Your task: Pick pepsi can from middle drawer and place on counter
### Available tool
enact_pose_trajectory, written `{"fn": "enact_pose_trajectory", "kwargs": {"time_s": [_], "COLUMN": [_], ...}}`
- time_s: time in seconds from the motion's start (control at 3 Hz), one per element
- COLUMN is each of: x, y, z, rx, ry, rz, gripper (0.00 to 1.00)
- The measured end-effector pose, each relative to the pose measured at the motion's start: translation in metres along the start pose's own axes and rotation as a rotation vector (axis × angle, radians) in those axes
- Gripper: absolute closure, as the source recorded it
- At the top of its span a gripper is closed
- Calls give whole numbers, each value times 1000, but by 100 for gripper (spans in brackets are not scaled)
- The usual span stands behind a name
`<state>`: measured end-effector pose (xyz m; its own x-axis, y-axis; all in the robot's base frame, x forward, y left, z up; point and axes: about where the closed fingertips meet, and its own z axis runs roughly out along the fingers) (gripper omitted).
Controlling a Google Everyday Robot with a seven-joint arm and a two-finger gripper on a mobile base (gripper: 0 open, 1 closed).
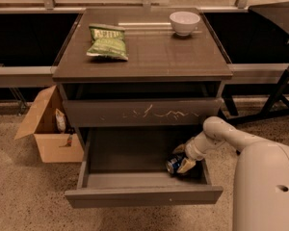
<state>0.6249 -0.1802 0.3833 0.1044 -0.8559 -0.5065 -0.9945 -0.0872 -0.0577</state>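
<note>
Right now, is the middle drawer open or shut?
Open: the middle drawer is pulled out, with the pepsi can inside and the gripper at it.

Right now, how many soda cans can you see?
1: the pepsi can lies at the right front of the open middle drawer, beside the gripper, which is down inside that drawer. The arm could hide more.
</note>
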Motion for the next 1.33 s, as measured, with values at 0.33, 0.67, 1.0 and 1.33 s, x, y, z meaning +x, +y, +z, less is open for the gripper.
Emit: {"fn": "enact_pose_trajectory", "kwargs": {"time_s": [0.33, 0.67, 1.0, 1.33], "x": [-3, -16, -35, -40], "y": [0, 4, 26, 43], "z": [1, -21, -97, -151], "rx": [-2, 43, 149, 217], "ry": [-11, -44, -126, -154], "rz": [-22, -73, -160, -231], "gripper": [69, 94, 100, 100]}}
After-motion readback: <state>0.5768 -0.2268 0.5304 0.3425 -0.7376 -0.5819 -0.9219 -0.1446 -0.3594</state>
